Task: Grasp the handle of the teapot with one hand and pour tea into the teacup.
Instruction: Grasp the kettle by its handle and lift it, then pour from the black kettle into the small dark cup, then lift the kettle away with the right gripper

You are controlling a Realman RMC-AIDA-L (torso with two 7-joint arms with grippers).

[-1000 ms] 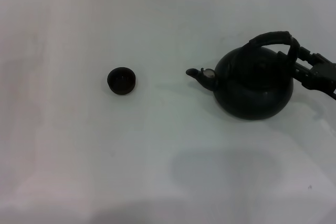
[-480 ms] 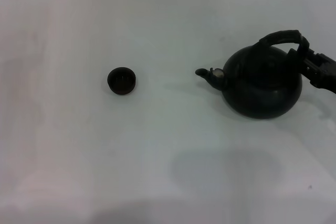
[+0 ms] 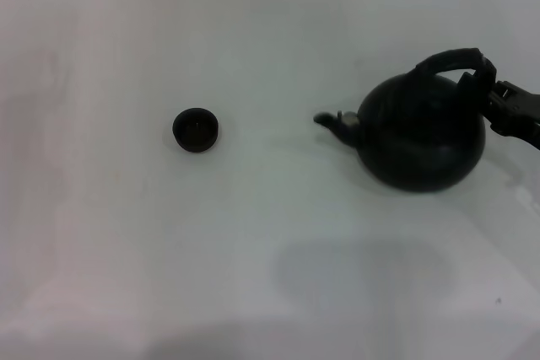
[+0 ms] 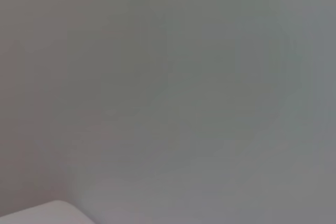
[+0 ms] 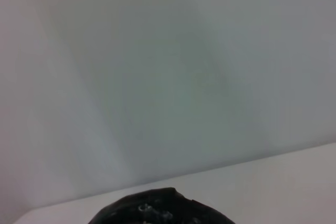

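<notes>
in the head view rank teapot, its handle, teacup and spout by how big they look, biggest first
1. teapot, by far the largest.
2. handle, the arched loop over its top, with the right gripper at its right end.
3. teacup.
4. spout; close to the teacup in size, so that order is unsure.
</notes>
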